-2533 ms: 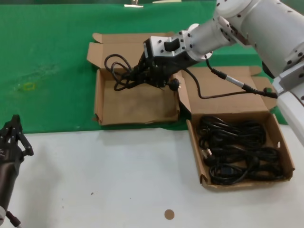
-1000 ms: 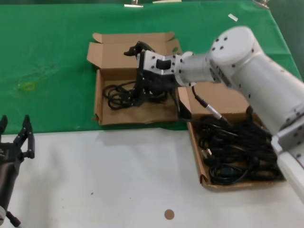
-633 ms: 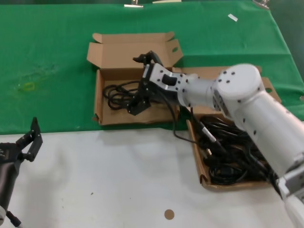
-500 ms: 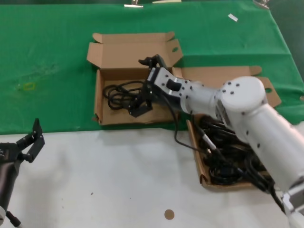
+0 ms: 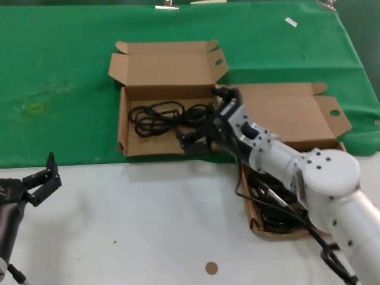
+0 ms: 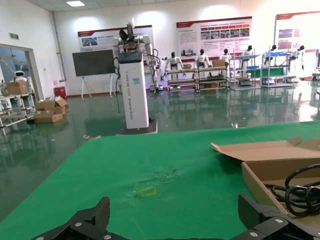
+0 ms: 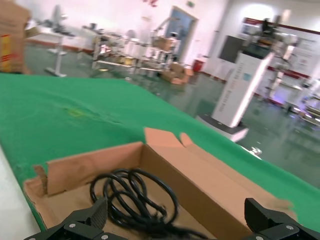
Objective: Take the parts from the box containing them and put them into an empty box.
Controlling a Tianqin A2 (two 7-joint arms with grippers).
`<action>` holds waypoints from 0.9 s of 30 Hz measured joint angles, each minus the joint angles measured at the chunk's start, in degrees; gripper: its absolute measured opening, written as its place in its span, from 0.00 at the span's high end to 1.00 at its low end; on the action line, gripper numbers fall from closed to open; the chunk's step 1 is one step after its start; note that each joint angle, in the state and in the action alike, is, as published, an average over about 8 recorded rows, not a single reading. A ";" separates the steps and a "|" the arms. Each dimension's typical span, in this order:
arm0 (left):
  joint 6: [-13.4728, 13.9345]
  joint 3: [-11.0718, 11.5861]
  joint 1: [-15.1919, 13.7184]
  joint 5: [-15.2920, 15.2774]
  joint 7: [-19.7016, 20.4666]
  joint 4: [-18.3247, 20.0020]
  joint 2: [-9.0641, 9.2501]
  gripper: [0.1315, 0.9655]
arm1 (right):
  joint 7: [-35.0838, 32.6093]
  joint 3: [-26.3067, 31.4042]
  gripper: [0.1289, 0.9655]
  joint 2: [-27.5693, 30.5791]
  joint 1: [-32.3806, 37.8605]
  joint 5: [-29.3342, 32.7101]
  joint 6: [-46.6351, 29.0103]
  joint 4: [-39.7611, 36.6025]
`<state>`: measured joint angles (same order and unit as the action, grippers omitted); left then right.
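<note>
The right gripper (image 5: 191, 140) hovers over the front right corner of the ragged-edged box (image 5: 123, 122), its fingers (image 5: 184, 142) apart and holding nothing. One coiled cable (image 5: 160, 116) lies loose inside this box, at 10 o'clock from the gripper. The other cables (image 5: 279, 214) fill the straight-walled box (image 5: 255, 224) at 4 o'clock. The left gripper (image 5: 37, 181) waits over the white desk (image 5: 148, 225) at 8 o'clock, fingers spread.
</note>
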<state>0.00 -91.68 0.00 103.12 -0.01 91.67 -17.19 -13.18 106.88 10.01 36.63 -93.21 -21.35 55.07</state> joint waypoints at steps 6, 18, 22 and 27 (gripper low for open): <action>0.00 0.00 0.00 0.00 0.00 0.00 0.00 0.08 | 2.53 -2.92 0.00 1.39 -7.07 -1.90 4.09 7.02; 0.00 0.00 0.00 0.01 0.01 0.00 0.00 0.00 | 7.61 -8.78 0.00 4.15 -21.20 -5.73 12.33 21.14; 0.00 0.00 0.00 0.01 0.01 0.00 0.00 0.00 | 9.28 -10.72 0.00 5.06 -25.86 -6.99 15.04 25.80; 0.00 0.00 0.00 0.01 0.01 0.00 0.00 0.00 | 11.21 -12.94 0.00 6.10 -31.16 -8.44 18.15 31.13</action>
<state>0.00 -91.67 0.00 103.13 0.01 91.67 -17.19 -1.97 93.95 16.11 5.47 -101.65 -3.20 86.20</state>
